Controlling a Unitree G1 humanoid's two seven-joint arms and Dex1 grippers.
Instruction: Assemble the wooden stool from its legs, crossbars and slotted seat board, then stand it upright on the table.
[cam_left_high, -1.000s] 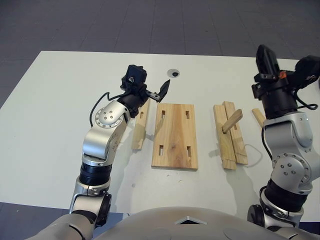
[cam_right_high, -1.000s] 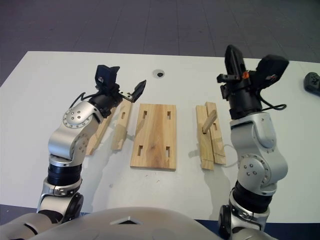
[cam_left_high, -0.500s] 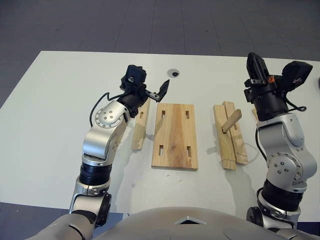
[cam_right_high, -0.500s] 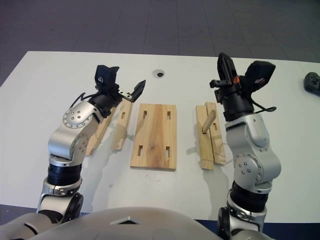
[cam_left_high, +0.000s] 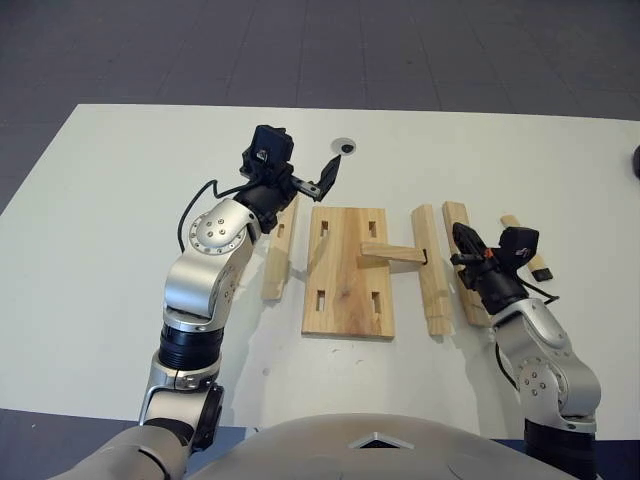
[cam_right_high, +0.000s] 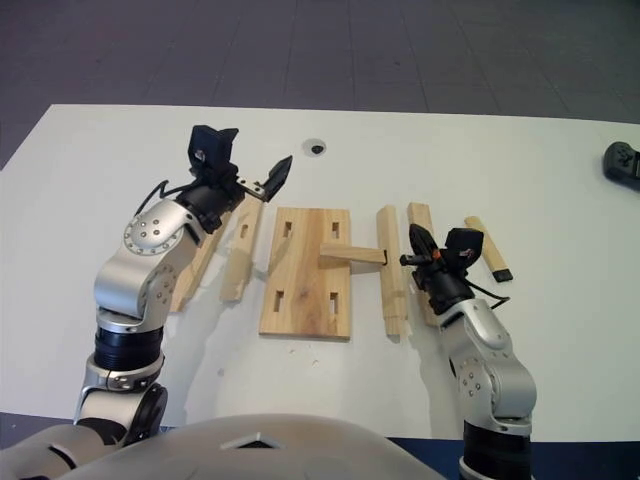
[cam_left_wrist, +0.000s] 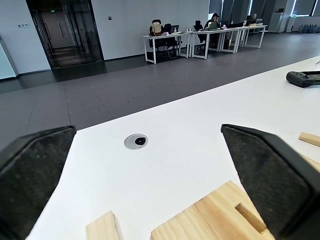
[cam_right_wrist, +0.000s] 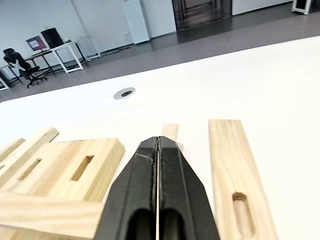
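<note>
The slotted seat board (cam_left_high: 348, 270) lies flat mid-table. Two legs (cam_left_high: 276, 248) lie along its left edge. To its right lies a leg (cam_left_high: 430, 272) with a crossbar (cam_left_high: 392, 253) sticking out sideways over the board. One more leg (cam_left_high: 467, 300) lies beyond that, and a short piece (cam_left_high: 524, 243) further right. My left gripper (cam_left_high: 300, 185) hovers open above the board's far left corner, holding nothing; its pads (cam_left_wrist: 270, 185) frame the board's corner (cam_left_wrist: 220, 215). My right gripper (cam_left_high: 462, 238) is shut and empty, low over the right-hand legs, its fingertips (cam_right_wrist: 158, 150) touching.
A round cable grommet (cam_left_high: 346, 147) sits in the table behind the board. A black controller (cam_right_high: 622, 160) lies at the far right edge. Bare white tabletop stretches to the left and along the front edge.
My right arm has come down from high over the table's right side to just above the legs. The leg with the crossbar shifted left, and its crossbar now lies over the board.
</note>
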